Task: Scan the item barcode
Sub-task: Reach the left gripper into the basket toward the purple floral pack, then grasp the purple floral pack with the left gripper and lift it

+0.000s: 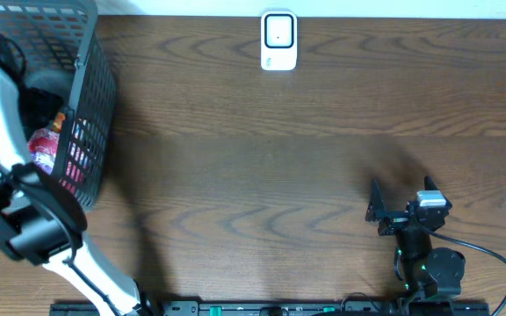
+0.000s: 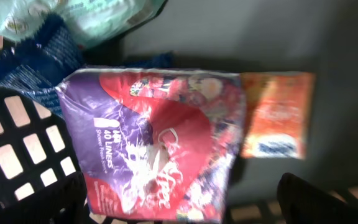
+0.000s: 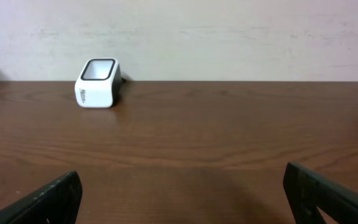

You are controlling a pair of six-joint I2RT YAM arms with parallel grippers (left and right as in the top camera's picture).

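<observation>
A purple and red packet point(image 2: 154, 143) lies in the black mesh basket point(image 1: 90, 79); from overhead it shows through the mesh point(image 1: 46, 149). My left gripper point(image 2: 182, 196) hovers just over it, open, its dark fingers point(image 2: 303, 199) wide on either side and touching nothing I can make out. An orange packet point(image 2: 277, 115) lies to its right. The white barcode scanner point(image 1: 278, 40) stands at the table's far edge, also in the right wrist view point(image 3: 97, 83). My right gripper point(image 1: 401, 191) rests open and empty over the table near the front right point(image 3: 182, 193).
In the basket there are also a blue bag point(image 2: 36, 59) and a pale green packet point(image 2: 73, 15) behind the purple one. The basket wall point(image 2: 23, 149) stands close on the right of my left gripper. The left arm point(image 1: 25, 219) reaches into the basket from the front.
</observation>
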